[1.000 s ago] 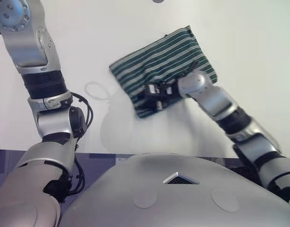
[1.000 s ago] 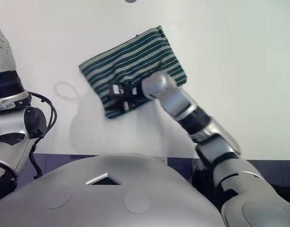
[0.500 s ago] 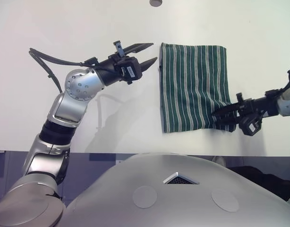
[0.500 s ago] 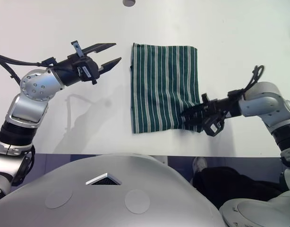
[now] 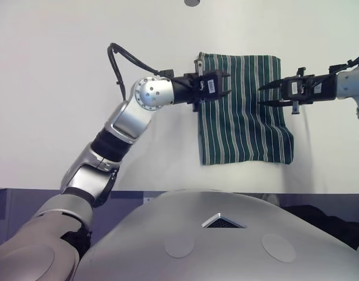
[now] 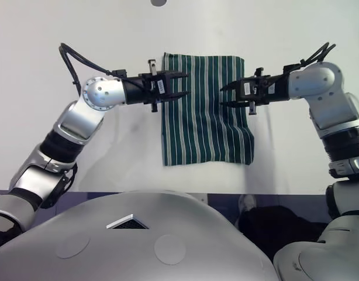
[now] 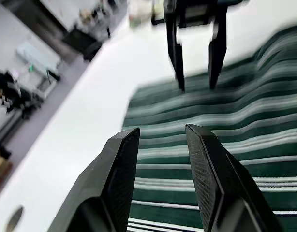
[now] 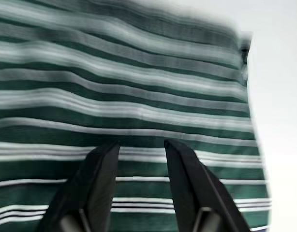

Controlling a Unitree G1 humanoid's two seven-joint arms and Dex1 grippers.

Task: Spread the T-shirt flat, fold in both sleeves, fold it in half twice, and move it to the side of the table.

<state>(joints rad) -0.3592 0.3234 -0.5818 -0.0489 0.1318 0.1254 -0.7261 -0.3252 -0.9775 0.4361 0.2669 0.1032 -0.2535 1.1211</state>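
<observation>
Green-striped T-shirt [image 5: 244, 111] is lying folded under the spread left gripper [image 5: 225, 84], whose wrist view is catching the spread right gripper [image 7: 197, 88] opposite.

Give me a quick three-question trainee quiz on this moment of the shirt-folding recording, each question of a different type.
1. True or false: the left gripper is shut on the T-shirt.
2. Multiple choice: on the table, the T-shirt lies
A) crumpled in a heap
B) as a flat folded rectangle
C) hanging over the table's near edge
3. Fill in: the right gripper, fingers open, is at the T-shirt's ____ edge.

Key: 1 false, its fingers are open; 2 B; 3 right.
</observation>
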